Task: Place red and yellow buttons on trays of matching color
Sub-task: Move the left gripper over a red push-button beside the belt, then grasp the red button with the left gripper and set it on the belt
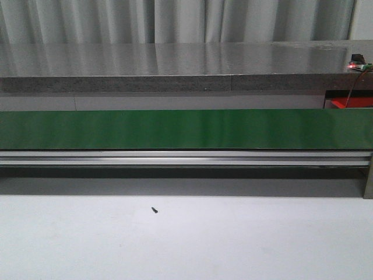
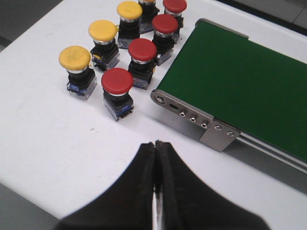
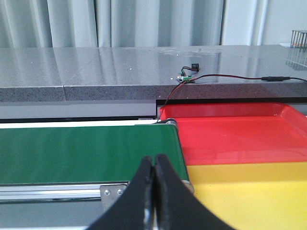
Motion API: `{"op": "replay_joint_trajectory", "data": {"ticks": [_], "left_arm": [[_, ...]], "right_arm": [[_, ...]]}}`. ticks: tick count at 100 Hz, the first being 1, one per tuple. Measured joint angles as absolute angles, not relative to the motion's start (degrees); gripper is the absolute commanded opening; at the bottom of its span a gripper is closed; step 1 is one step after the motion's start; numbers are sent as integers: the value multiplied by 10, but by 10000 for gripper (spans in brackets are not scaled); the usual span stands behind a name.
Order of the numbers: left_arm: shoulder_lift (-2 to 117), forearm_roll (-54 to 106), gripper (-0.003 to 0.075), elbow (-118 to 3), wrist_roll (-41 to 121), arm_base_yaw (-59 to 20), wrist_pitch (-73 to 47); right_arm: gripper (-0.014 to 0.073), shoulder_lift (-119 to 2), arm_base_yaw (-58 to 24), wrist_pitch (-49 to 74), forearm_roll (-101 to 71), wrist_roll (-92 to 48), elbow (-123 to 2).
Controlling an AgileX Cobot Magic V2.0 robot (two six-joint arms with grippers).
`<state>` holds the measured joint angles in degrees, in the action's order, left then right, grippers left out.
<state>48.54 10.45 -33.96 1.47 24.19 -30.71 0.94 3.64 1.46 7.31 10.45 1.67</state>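
Left hand [image 2: 156, 148] clenched, gripping nothing, above the white bench [image 2: 53, 139]. Red buttons [image 2: 117, 81] and yellow buttons [image 2: 75, 57] stood clustered on the bench just beside the green conveyor belt [image 2: 240, 81] end. Right hand [image 3: 154, 165] clenched, empty, facing red tray [image 3: 230, 136] and yellow tray [image 3: 249, 191], which lay side by side touching

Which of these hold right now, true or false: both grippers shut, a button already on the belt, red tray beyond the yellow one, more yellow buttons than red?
1. Both the left gripper and the right gripper are shut and hold nothing. True.
2. A button rides on the green belt. False: the belt is bare.
3. The red tray lies beyond the yellow tray. True.
4. Yellow buttons outnumber red ones. False: three yellow buttons show against four red buttons.
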Motion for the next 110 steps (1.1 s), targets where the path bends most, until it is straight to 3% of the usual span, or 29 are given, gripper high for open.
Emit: {"op": "replay_joint_trajectory", "data": {"ticks": [6,16,24,78,110], "left_arm": [[512,105,208,-350,15,246,-308],[548,105,471,-367,15,248,-308],[575,105,613,-379,15,248,-310],[816,93,600,-575,0,297,-458],[938,86,600,-623,0,298,-446]], "right_arm": [[-106,9,36,15,73,105,17],[-106,9,36,15,73,105,17],[-106,9,36,15,73,105,17],[-106,9,36,15,73,105,17],[-106,9,36,15,73,105,17]]}}
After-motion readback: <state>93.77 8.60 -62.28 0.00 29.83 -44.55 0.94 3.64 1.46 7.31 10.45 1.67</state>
